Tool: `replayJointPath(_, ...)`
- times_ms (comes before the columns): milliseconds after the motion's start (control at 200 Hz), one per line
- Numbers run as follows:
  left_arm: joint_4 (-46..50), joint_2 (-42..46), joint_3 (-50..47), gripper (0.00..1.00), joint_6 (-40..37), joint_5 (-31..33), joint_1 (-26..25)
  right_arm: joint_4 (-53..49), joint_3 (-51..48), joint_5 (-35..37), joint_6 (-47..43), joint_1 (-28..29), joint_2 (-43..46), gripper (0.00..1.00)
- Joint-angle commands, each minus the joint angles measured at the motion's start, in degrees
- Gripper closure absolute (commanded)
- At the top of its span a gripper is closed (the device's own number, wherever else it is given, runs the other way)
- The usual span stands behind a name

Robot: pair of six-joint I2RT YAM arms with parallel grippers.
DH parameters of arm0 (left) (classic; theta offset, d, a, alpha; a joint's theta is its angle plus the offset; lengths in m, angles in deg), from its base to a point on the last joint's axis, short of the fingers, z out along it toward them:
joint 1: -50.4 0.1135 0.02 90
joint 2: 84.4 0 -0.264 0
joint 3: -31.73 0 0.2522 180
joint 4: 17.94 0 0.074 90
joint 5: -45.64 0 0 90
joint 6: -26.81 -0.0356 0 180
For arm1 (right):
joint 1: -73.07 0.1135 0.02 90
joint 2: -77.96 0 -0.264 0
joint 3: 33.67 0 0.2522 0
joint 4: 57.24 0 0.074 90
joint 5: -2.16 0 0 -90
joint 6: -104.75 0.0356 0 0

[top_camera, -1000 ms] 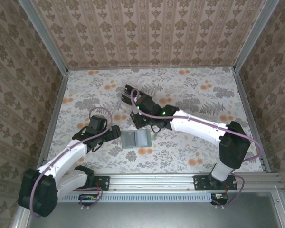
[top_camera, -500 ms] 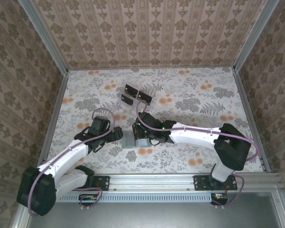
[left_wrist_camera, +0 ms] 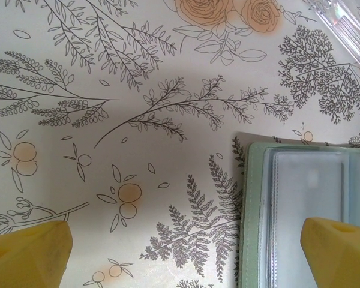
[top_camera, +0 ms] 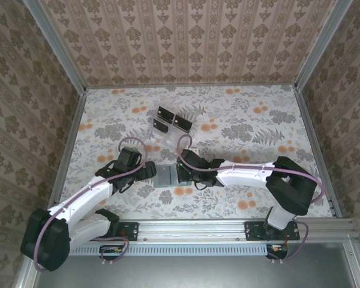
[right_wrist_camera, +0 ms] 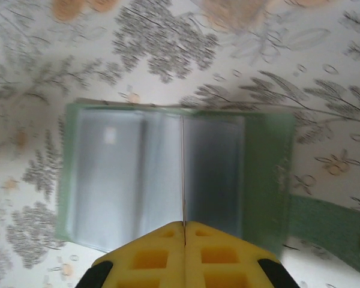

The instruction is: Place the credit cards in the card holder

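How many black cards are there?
3 clearly, clustered beyond the card holder: back-left card, right card, front-left card. A thin edge pinched between the right fingers may be a fourth, seen side-on.

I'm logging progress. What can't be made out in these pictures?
Right wrist view: the thin card pinched in the shut right gripper shows edge-on as a line, blurred; face unreadable.
Top view: that gripper covers part of the flat grey-green card holder, so pocket entry cannot be told.
Left wrist view: the holder runs off the right and bottom edges.
Top view: the small black credit cards are too tiny to read.
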State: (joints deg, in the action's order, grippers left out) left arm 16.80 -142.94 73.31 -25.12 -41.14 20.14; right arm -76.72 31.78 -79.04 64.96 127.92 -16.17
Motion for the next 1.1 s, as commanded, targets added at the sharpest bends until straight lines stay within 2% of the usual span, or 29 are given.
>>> replayJointPath(0,0.0,-0.5,0.5,0.0,-0.6,0.8,-1.2,0.7,-2.7,1.9,1.2,-1.1,2.4,1.0)
replayJointPath(215,-2.7,-2.8,1.4,0.0,-1.6,1.2,-4.5,0.5,-5.7,2.0,0.8,-2.5,4.4,1.0)
replayJointPath(480,-3.9,-8.5,3.4,0.0,-3.3,5.8,-8.9,0.9,-7.0,1.9,0.6,-3.0,4.6,1.0)
replayJointPath(1095,-7.0,-13.3,0.3,0.0,-3.3,8.2,-9.8,3.3,-8.4,0.4,1.2,-3.4,4.5,1.0)
